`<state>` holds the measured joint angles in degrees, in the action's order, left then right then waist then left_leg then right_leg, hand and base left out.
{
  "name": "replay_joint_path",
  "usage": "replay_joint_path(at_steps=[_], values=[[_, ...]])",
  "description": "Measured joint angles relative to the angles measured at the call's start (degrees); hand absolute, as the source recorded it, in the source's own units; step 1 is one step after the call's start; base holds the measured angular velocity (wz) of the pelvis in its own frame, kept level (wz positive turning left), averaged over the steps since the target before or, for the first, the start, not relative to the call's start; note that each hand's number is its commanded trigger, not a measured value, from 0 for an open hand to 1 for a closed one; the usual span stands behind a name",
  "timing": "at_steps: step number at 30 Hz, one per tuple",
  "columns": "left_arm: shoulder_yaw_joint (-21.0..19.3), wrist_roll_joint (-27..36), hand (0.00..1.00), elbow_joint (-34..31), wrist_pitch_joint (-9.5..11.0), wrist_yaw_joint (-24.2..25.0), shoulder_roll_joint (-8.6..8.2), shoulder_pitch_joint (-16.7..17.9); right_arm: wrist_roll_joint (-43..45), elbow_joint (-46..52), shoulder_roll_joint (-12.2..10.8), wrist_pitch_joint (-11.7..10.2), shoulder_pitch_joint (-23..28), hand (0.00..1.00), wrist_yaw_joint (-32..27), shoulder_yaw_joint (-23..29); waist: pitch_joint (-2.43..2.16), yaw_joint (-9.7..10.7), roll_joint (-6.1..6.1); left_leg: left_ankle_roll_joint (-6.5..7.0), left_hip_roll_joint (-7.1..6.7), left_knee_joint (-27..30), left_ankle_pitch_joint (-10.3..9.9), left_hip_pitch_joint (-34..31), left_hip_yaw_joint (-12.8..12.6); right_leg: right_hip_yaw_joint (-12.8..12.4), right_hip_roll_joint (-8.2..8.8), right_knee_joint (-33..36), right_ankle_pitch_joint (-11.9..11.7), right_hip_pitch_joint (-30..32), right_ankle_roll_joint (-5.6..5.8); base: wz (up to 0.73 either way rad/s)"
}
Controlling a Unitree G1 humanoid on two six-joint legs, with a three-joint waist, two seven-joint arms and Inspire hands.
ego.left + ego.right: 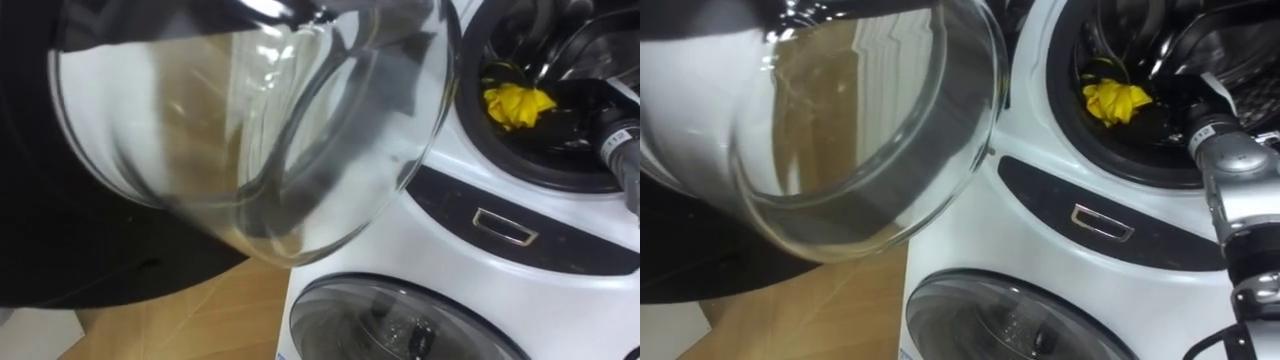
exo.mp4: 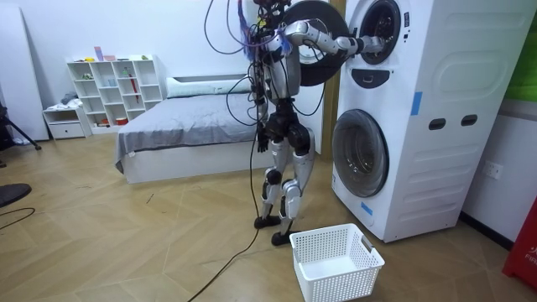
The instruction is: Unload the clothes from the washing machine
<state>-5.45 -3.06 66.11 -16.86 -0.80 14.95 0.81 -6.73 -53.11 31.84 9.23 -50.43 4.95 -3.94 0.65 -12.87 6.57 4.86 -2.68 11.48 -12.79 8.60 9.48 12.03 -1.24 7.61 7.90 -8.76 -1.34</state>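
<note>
Reaching step: my right hand point(image 1: 1203, 104) inside upper drum point(image 1: 1145, 155), upper right; fingers hidden, can't tell grip; next, close on yellow cloth point(image 1: 1116, 100)

At the upper left of the frame you have the open door's bowl point(image 1: 250, 130): clear glass, smooth and glossy, full of bright reflections, set in a shiny black plastic ring. The washing machine point(image 1: 400, 240) casing reads as smooth, glossy white. The dark band point(image 1: 580, 245) at right middle is glossy black, and its handle recess point(image 1: 505, 227) has a bright, metal-looking edge. At the upper right, the yellow cloth point(image 1: 518, 104) is matt, soft and crumpled. At the lower left, the floor point(image 1: 200, 320) is wood-grain board with a light sheen. In the room view, the basket point(image 2: 340, 281) is white lattice plastic and the bed cover point(image 2: 185, 126) is matt grey cloth.
</note>
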Motion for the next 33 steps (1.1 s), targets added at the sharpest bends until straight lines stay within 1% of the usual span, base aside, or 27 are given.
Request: replay_joint_path(at_steps=[2,3,4,5,6,8,9,10,11,12,13,14,15,16,17,18,19,20,21,22,23,25,27,28,30,33], values=[[0.0,1.3,0.00,-0.3,1.0,-0.4,0.10,0.0,0.1,3.9,-0.5,0.7,0.3,1.00,-2.0,-0.4,-0.24,0.3,-0.17,0.00,0.04,0.0,0.0,-0.8,-1.4,-0.9,0.00,0.1,0.0,1.2,-0.03,-0.27],[0.0,1.3,0.00,-0.4,1.2,-0.4,0.08,0.0,0.1,5.7,-0.7,1.1,0.7,1.00,-2.7,-0.5,-0.44,0.4,-0.07,0.00,0.01,0.0,0.0,-1.1,-1.4,-1.0,0.02,0.1,0.0,1.7,-0.03,-0.25],[0.0,1.3,0.00,-0.7,1.5,-0.4,0.04,-0.1,0.7,10.6,-0.9,1.6,2.7,1.00,-3.8,-0.5,-0.46,1.1,-0.41,0.00,-0.04,-0.1,0.0,-1.3,-1.7,-1.3,0.05,0.1,0.0,2.2,-0.05,-0.10],[0.0,1.3,0.00,-0.8,1.7,-0.4,0.04,0.0,2.6,16.5,-1.3,1.8,5.7,1.00,-5.2,-0.1,-0.64,1.6,-0.97,-0.02,-0.08,-0.2,0.0,-1.5,-2.3,-1.9,0.06,0.2,0.0,2.6,-0.05,-0.10],[0.0,1.3,0.00,-1.0,1.8,-0.5,0.03,0.0,3.7,19.8,-1.3,2.1,7.4,1.00,-5.8,0.4,-0.84,1.9,-1.20,-0.02,-0.06,-0.2,0.0,-1.7,-2.9,-2.4,0.04,0.2,0.0,3.0,-0.05,-0.16],[0.0,1.6,0.00,-1.1,2.0,-1.8,0.12,-0.1,6.2,32.5,-1.8,3.4,13.3,1.00,-6.9,1.5,-1.48,2.1,-2.29,-0.05,-0.06,-0.1,0.0,-2.1,-3.9,-3.3,0.04,0.2,0.0,3.6,-0.10,-0.25],[0.0,1.8,0.00,-1.0,2.0,-2.0,0.21,0.0,6.8,35.8,-2.1,3.4,14.8,1.00,-6.9,1.4,-1.55,2.2,-2.37,-0.06,-0.07,0.4,0.0,-2.1,-4.9,-4.2,0.11,0.2,-0.1,3.4,-0.22,-0.17],[0.2,3.5,0.00,-0.9,2.1,-2.6,0.61,0.1,6.9,41.9,-3.5,3.7,18.2,1.00,-6.8,0.8,-1.28,2.5,-1.76,-2.15,-0.64,5.1,-0.7,-4.6,-7.7,-7.9,1.29,-0.2,-0.4,2.2,-0.65,0.08],[1.0,4.2,0.00,-0.9,2.4,-2.8,0.65,-0.4,7.1,46.6,-4.8,4.0,21.7,1.00,-7.4,1.1,-1.34,4.3,-0.87,-3.10,-0.95,4.7,-1.0,-7.8,-9.4,-12.7,2.26,-0.1,-0.4,1.9,-0.64,0.31],[1.7,4.2,0.00,-0.9,2.8,-2.8,0.49,-1.1,7.2,48.1,-4.6,4.1,22.7,1.00,-7.6,1.8,-1.32,5.1,-0.86,-3.22,-0.49,1.8,-0.1,-9.6,-9.7,-13.6,2.35,0.2,-0.3,2.1,-0.52,0.35],[3.4,5.0,0.00,-1.0,3.6,-2.8,0.41,-2.1,7.0,50.0,-4.4,4.8,23.6,1.00,-7.5,2.8,-1.59,4.9,-0.60,-1.38,0.91,0.1,5.1,-11.8,-13.3,-14.3,2.87,1.6,1.5,2.8,1.78,-0.32],[3.9,5.9,0.00,-1.1,4.0,-3.0,0.19,-1.8,6.7,51.9,-4.6,5.8,24.1,1.00,-7.3,2.4,-1.86,4.4,-0.50,-1.21,0.84,-0.2,5.3,-10.1,-14.7,-13.8,3.17,2.2,2.6,3.4,3.09,-0.60],[3.9,6.0,0.00,-1.1,4.0,-3.0,0.04,-1.8,6.5,53.1,-4.6,5.9,25.0,1.00,-7.1,2.0,-1.70,4.4,-0.82,-1.21,0.90,-0.3,5.3,-9.5,-14.4,-13.1,3.09,2.1,2.8,3.2,3.11,-0.91],[3.9,6.0,0.00,-1.1,4.1,-3.0,-0.05,-1.8,5.8,55.9,-4.7,5.9,26.5,1.00,-6.5,0.9,-1.40,4.3,-1.25,-1.22,1.17,-0.6,5.3,-8.2,-12.0,-12.9,2.63,1.7,2.9,4.0,2.67,-0.81],[3.5,5.9,0.00,-1.0,4.2,-2.9,-0.05,-1.8,5.6,58.9,-4.7,5.9,26.9,1.00,-5.8,-0.6,-1.21,4.5,-1.56,-1.56,1.40,-0.8,5.0,-7.7,-8.8,-13.0,2.33,0.1,1.7,5.9,1.99,-0.82],[3.3,5.9,0.00,-1.0,4.3,-2.8,-0.03,-1.8,5.6,60.3,-4.7,5.9,26.9,1.00,-5.3,-1.4,-1.34,4.7,-1.40,-2.06,1.38,-0.8,4.7,-7.5,-8.3,-13.0,2.42,-1.0,-0.2,6.5,2.14,-0.49],[3.0,5.9,0.00,-1.0,4.5,-2.7,-0.37,-2.0,5.9,63.0,-4.9,5.8,27.4,1.00,-4.6,-2.3,-1.15,5.8,-1.89,-3.04,1.47,-1.1,4.0,-6.8,-7.8,-11.2,2.47,0.3,-2.0,6.9,0.78,0.00],[3.0,6.1,0.00,-1.1,4.9,-2.5,-0.80,-1.9,5.8,64.2,-4.9,5.8,27.6,1.00,-4.1,-3.3,-1.29,6.9,-2.66,-3.06,2.01,-2.3,4.0,-5.5,-8.8,-10.1,2.04,1.0,-2.0,6.3,0.83,0.15],[3.0,6.5,0.00,-1.1,5.1,-2.4,-0.82,-1.8,5.8,64.5,-4.9,5.8,27.6,1.00,-3.8,-3.4,-1.19,7.1,-2.81,-3.05,2.23,-2.7,4.0,-4.8,-9.5,-10.1,1.85,1.1,-1.9,6.0,0.90,0.19],[2.8,7.2,0.00,-2.2,5.2,-2.5,-0.76,-1.8,5.9,65.0,-4.9,5.9,27.6,1.00,-3.1,-3.4,-1.11,7.7,-2.68,-3.05,2.48,-3.0,4.0,-4.2,-9.8,-10.1,1.60,1.1,-1.8,5.5,0.99,0.06],[2.8,8.0,0.00,-3.3,5.5,-2.5,-0.74,-1.3,5.9,65.4,-4.9,5.9,27.6,1.00,-2.5,-3.4,-1.06,7.9,-2.55,-3.09,2.70,-3.1,3.9,-3.9,-9.8,-10.2,1.34,1.2,-1.8,5.4,0.98,0.03],[3.0,9.2,0.00,-3.6,5.3,-2.5,-0.81,-0.8,5.8,66.5,-4.9,5.9,28.5,1.00,-2.1,-3.4,-1.20,8.0,-2.28,-3.20,2.81,-3.1,3.9,-3.8,-9.8,-10.0,1.15,1.2,-1.8,5.4,0.98,-0.02],[3.1,9.7,0.00,-3.6,5.1,-2.5,-0.88,-0.3,5.6,67.8,-4.9,6.2,29.1,1.00,-1.6,-3.3,-1.15,8.4,-2.11,-3.26,2.82,-3.1,3.8,-3.8,-9.8,-9.5,1.15,1.2,-1.8,5.3,0.98,0.00],[3.1,9.8,0.00,-3.6,5.0,-2.5,-0.86,-0.1,5.4,68.3,-4.9,6.8,29.1,1.00,-1.5,-3.3,-1.13,8.6,-2.04,-3.27,2.82,-3.1,3.8,-3.8,-10.0,-8.8,1.17,1.2,-1.8,5.3,0.98,0.00],[3.1,9.7,0.00,-3.6,4.9,-2.5,-0.80,-0.1,5.0,69.0,-4.9,7.4,29.2,1.00,-1.4,-3.2,-1.12,8.8,-1.90,-3.28,2.88,-3.2,3.8,-4.0,-11.1,-8.9,1.17,1.2,-1.8,5.6,0.98,-0.03],[3.4,9.7,0.00,-3.6,4.8,-2.5,-0.97,0.0,5.0,70.6,-4.9,8.4,29.7,1.00,-1.4,-3.1,-1.04,8.9,-1.82,-3.30,2.87,-3.3,3.8,-4.0,-11.7,-8.9,1.12,1.1,-1.8,5.9,0.97,-0.06]])
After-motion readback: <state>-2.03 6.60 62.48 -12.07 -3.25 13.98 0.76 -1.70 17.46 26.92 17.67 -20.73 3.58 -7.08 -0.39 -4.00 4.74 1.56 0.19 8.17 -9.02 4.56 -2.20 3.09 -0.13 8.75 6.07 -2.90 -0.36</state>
